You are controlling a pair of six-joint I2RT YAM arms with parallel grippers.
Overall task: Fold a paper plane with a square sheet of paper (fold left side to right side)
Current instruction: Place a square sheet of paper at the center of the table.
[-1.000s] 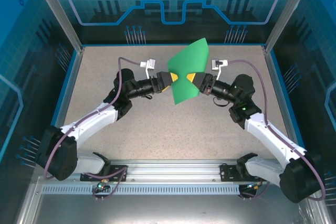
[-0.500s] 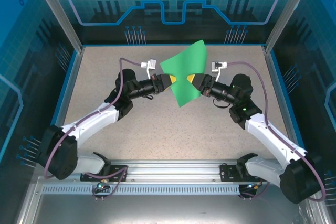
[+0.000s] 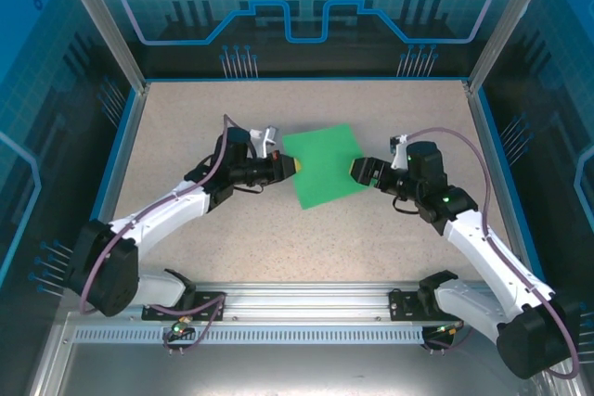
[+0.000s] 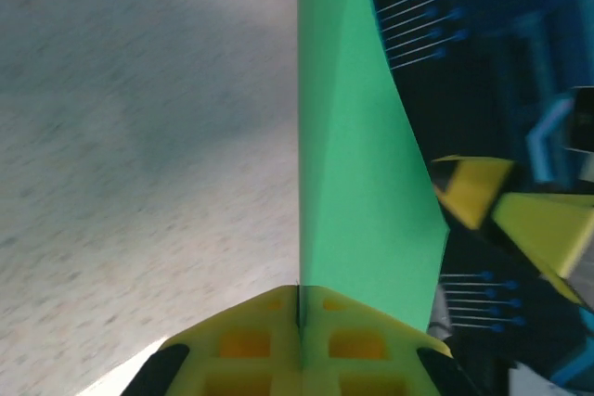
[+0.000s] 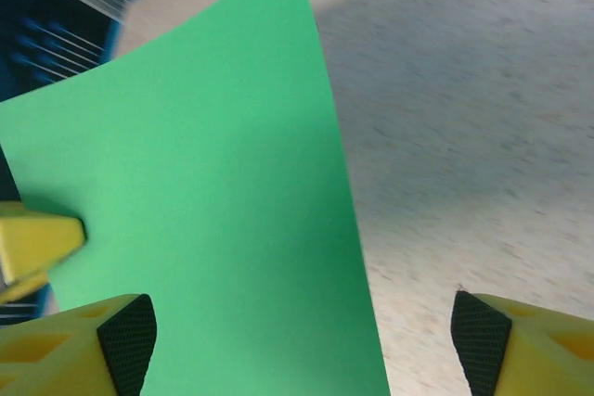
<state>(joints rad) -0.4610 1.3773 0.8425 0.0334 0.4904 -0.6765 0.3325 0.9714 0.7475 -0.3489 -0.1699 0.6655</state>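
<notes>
1. The sheet point(image 3: 325, 166) is seen as a plain green square in the middle of the top view, over the table point(image 3: 213, 229). No crease is made out there, so the fold of the left side onto the right side is judged not yet made
2. Nearly all of the task is therefore judged to be left: the first fold, then every later fold by which the plane is shaped. Nothing like a pointed dart is seen
3. The left gripper point(image 3: 291, 166) is clamped on the sheet's left edge. In the left wrist view its yellow fingers point(image 4: 246, 345) are pressed together at the bottom centre of the frame. The edge is pinched in the seam between them, and the sheet point(image 4: 353, 183) runs up from there to the top of the frame
4. The right gripper point(image 3: 356, 172) is spread wide and nothing is held by it. In the right wrist view its fingers point(image 5: 125, 336) are set in the lower left and lower right corners. The sheet point(image 5: 204, 201) reaches down between them unpinched
5. The sheet is thus placed between the two grippers, its left edge inside the left jaws and its right edge just at the right gripper's tips. Whether those tips touch it cannot be told
6. A shadow point(image 5: 390, 164) is cast on the table right of the sheet in the right wrist view, so that edge is judged to be lifted. Whether any part rests on the table cannot be told
</notes>
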